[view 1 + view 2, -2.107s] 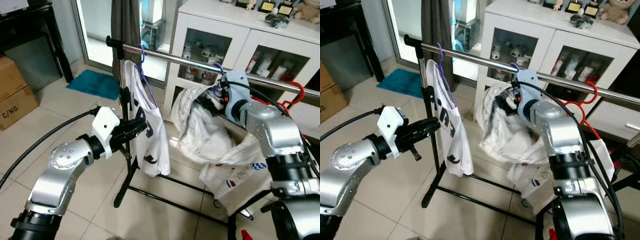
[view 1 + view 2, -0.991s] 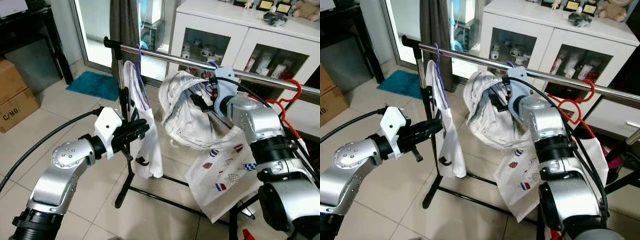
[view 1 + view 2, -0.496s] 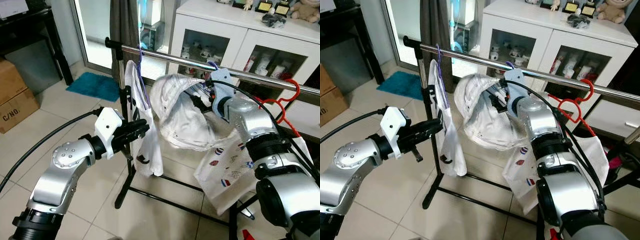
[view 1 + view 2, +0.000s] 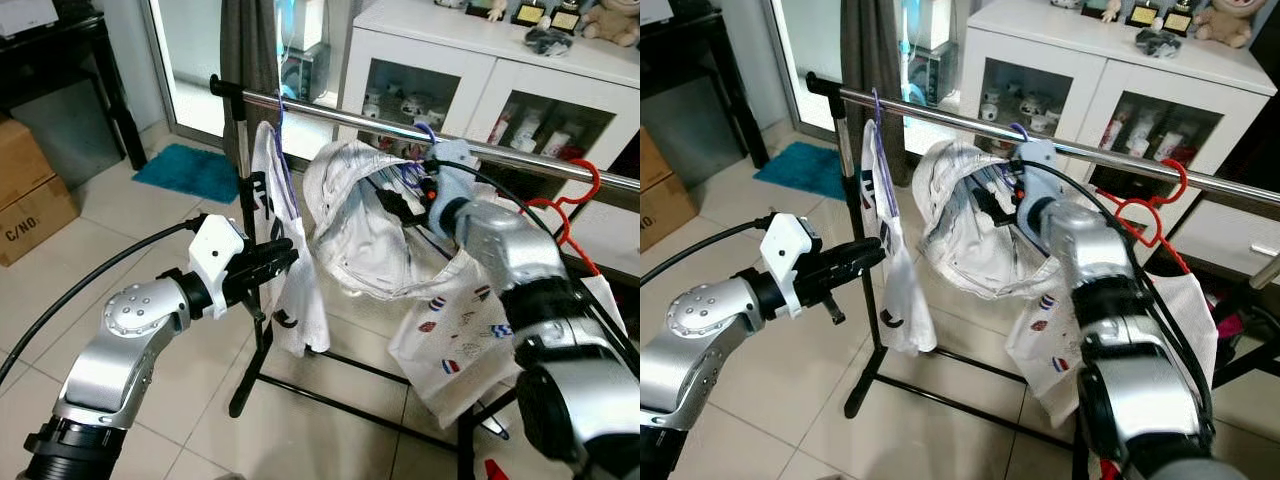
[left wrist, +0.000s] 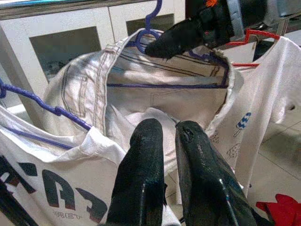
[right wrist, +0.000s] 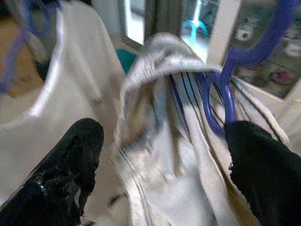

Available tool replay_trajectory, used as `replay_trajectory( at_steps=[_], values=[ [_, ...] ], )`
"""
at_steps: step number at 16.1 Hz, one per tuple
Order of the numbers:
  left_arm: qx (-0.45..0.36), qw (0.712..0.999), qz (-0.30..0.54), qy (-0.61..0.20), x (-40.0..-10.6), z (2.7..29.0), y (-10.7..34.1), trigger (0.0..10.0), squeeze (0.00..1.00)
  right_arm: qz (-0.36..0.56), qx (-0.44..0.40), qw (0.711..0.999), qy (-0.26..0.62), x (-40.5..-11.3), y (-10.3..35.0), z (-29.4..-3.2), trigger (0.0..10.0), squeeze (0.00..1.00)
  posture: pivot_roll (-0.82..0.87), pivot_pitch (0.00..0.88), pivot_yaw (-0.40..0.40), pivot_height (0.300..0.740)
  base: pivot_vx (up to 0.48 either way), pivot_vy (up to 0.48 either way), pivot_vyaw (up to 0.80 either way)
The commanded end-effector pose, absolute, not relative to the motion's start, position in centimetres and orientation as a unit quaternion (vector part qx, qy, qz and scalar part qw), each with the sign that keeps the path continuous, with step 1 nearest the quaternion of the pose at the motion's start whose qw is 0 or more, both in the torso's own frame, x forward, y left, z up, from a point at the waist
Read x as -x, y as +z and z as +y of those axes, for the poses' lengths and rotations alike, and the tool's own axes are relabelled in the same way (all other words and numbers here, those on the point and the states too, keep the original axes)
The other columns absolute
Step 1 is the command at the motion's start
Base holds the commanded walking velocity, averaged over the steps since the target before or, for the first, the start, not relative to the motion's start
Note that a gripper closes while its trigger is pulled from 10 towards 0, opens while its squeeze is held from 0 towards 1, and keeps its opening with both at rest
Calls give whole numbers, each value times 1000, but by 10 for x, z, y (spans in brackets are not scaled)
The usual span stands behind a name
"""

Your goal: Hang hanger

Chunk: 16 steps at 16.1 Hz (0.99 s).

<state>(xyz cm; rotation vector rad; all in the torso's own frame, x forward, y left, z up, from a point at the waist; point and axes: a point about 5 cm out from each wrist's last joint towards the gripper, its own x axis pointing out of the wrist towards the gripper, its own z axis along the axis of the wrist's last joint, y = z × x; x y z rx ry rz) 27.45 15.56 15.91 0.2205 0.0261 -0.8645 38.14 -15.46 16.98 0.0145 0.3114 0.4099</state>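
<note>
A purple hanger (image 4: pixel 424 138) carrying a white garment (image 4: pixel 355 240) has its hook against the steel rail (image 4: pixel 330 114). My right gripper (image 4: pixel 398 205) is at the hanger's neck just under the rail. In the right wrist view its fingers (image 6: pixel 66 174) stand wide apart and open, the hanger's purple loop (image 6: pixel 221 101) close to one of them. My left gripper (image 4: pixel 280 258) is shut and holds nothing. It hovers in front of the rack's post, pointing at the white garment (image 5: pixel 155 101).
Another purple hanger with a white lettered T-shirt (image 4: pixel 290 260) hangs at the rail's left end. To the right are a red hanger (image 4: pixel 590 190) and a printed white shirt (image 4: pixel 460 325). A white glass-door cabinet (image 4: pixel 500 70) stands behind. Cardboard boxes (image 4: pixel 30 190) and a teal mat (image 4: pixel 190 165) lie to the left.
My right gripper carried the hanger and white garment leftward along the rail, then eased slightly back. The garment swung open below it. My left arm stayed in place.
</note>
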Motion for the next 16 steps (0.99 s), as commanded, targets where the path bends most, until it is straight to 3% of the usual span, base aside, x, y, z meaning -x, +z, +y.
replay_trajectory(
  at_steps=[1, 5, 8, 11, 16],
  values=[
    [-110, 901, 14, -420, -274, 156, 160, 10000, 0, 144, -32, 968, 204, -377, 176, -164, 10000, 0, -71, 0, -59, 740, 0, 0, 0],
    [-109, 901, 15, -419, -274, 156, 158, 10000, 0, 121, -34, 973, 194, -369, 181, -173, 10000, 0, -79, 0, -48, 740, 0, 0, 0],
    [-111, 900, 17, -422, -275, 155, 157, 10000, 0, 117, 58, 972, 194, -367, 180, -164, 10000, 0, -82, 0, -47, 740, 0, 0, 0],
    [-111, 899, 16, -423, -276, 154, 156, 10000, 0, 141, 83, 979, 121, -377, 172, -161, 10000, 0, -82, 0, -50, 740, 0, 0, 0],
    [-112, 900, 13, -422, -277, 153, 157, 10000, 0, 168, 106, 972, 128, -378, 160, -142, 10000, 0, -76, 0, -60, 740, 0, 0, 0]
  ],
)
